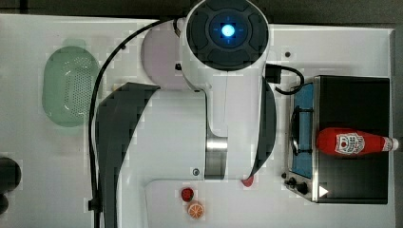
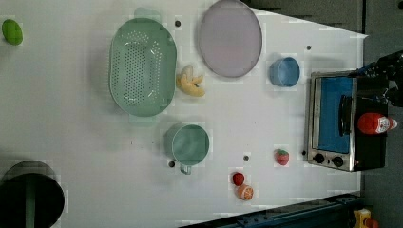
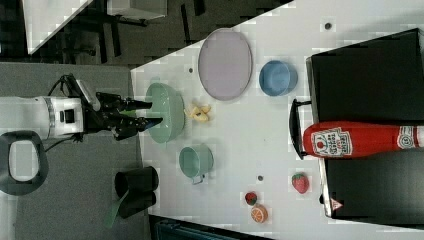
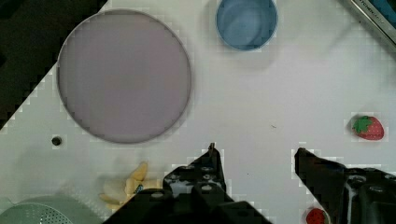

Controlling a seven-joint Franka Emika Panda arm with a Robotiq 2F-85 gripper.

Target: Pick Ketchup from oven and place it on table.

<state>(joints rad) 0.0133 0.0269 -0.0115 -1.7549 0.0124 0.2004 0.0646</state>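
Contents of the table (image 2: 71,142), listed across the left view from its left to its right:

- Green fruit (image 2: 12,31), near the far corner.
- Black container (image 2: 29,199), at the left view's lower left.
- Green perforated colander (image 2: 141,66).
- Peeled banana (image 2: 191,81), just beside the colander.
- Green mug (image 2: 188,145).
- Lilac plate (image 2: 230,38).
- Small red round fruit (image 2: 238,178), with an orange half (image 2: 245,192) just beside it.
- Blue bowl (image 2: 285,72).
- Strawberry (image 2: 282,157).
- Oven (image 2: 337,121), door closed.
- Ketchup (image 2: 376,123): lying on its side on the oven's black top, not inside; white cap pointing away from the door.

Gripper (image 4: 256,154): fingers spread apart, holding nothing; poised above bare table, well apart from the bottle.

Handling, as judged: plastic squeeze bottle, light to moderate in weight, walls yielding under pressure, surface smooth and likely slippery; being round, it may roll. Best taken across the labelled mid-body, jaws closing on the two sides, with moderate force.
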